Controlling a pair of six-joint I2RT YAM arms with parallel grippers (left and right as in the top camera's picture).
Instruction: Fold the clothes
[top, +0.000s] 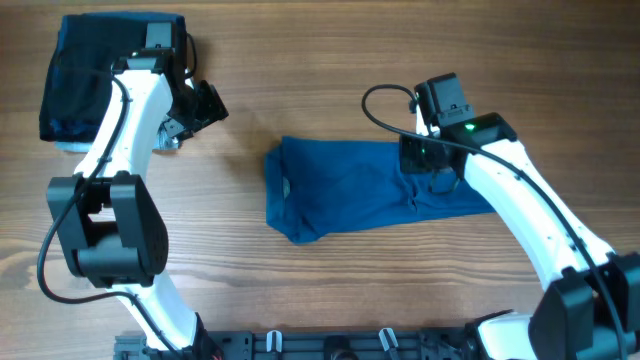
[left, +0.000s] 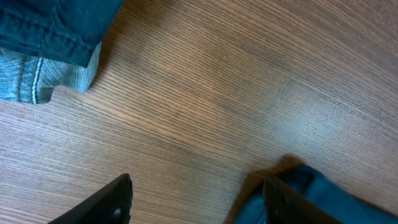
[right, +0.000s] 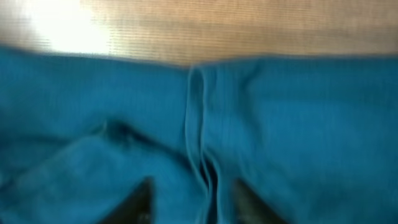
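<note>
Overhead shows the blue polo shirt (top: 350, 195) lying as a crumpled strip right of centre on the counter (top: 330, 60), with the right hand (top: 425, 160) above its right part and the left hand (top: 205, 105) well apart at upper left, beside the dark folded garments (top: 85, 80). Left wrist looks on bare counter between widely spread fingers (left: 118, 196) holding nothing, shirt corner at lower right. Right wrist, blurred, fills with shirt, fingers (right: 140, 199) apart either side of a raised cloth ridge.

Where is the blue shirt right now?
In the overhead view, the blue shirt lies mid-table, its right part under the right gripper; the dark folded clothes sit at the far-left corner.
</note>
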